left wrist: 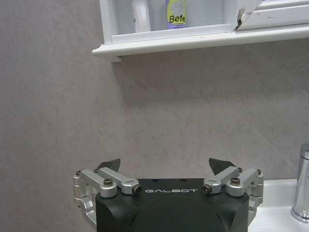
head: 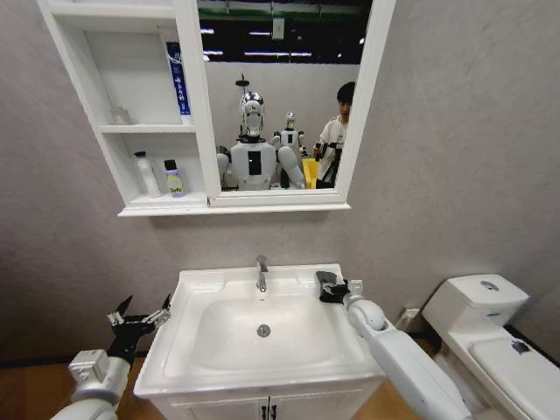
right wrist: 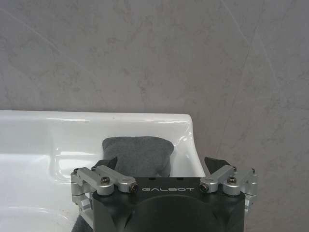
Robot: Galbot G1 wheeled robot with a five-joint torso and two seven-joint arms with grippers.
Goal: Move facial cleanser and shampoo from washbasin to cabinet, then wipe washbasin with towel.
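Two grippers are at work. The right gripper [right wrist: 163, 166] has its jaws spread wide over the towel [right wrist: 139, 154], a soft dark grey folded cloth lying on the back right corner of the washbasin [head: 201, 284], at about two o'clock from the drain [head: 263, 330]; whether a finger touches the cloth cannot be told. Its white arm reaches forward along the basin's right side. The left gripper [head: 140, 315] hangs beside the basin's left edge at nine o'clock, jaws wide and holding nothing. On the cabinet [head: 194, 208], the lowest shelf holds a white bottle [head: 147, 174] and a purple-labelled bottle [head: 174, 178]; a blue tube [head: 178, 80] stands higher. The glossy white ceramic basin has a chrome tap [head: 261, 273].
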